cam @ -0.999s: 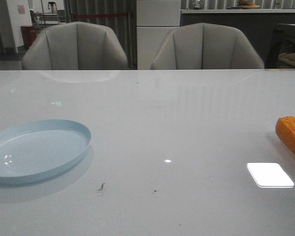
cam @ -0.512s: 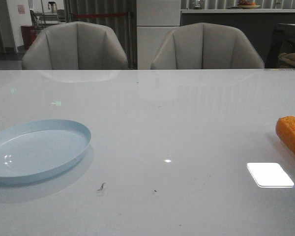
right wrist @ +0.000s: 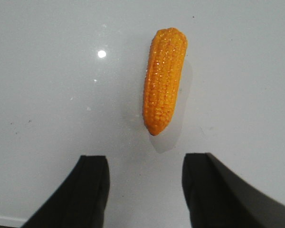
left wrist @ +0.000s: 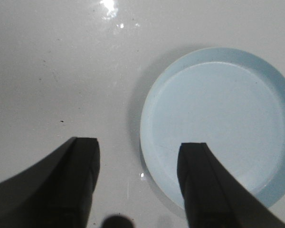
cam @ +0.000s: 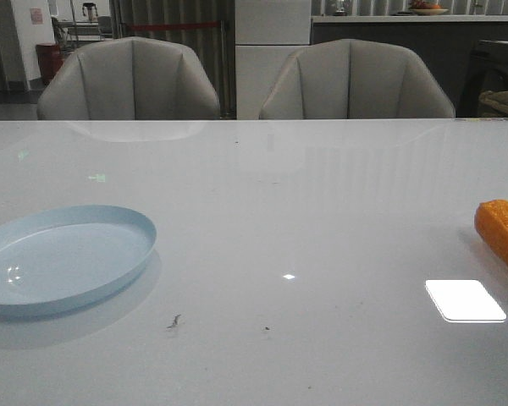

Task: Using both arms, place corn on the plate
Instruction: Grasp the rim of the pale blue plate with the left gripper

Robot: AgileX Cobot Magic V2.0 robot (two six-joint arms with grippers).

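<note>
Here, the round, shallow, pale blue plastic plate [cam: 63,258] sits bare at the left of the glossy white bench [cam: 305,220]. The left tool [left wrist: 137,178] hangs over its edge, fingers spread. Far right (partly cut off in the front view) lies the orange-yellow, bumpy corn cob [right wrist: 164,80], untouched, with the right tool [right wrist: 145,190] spread just short of its end.
</note>
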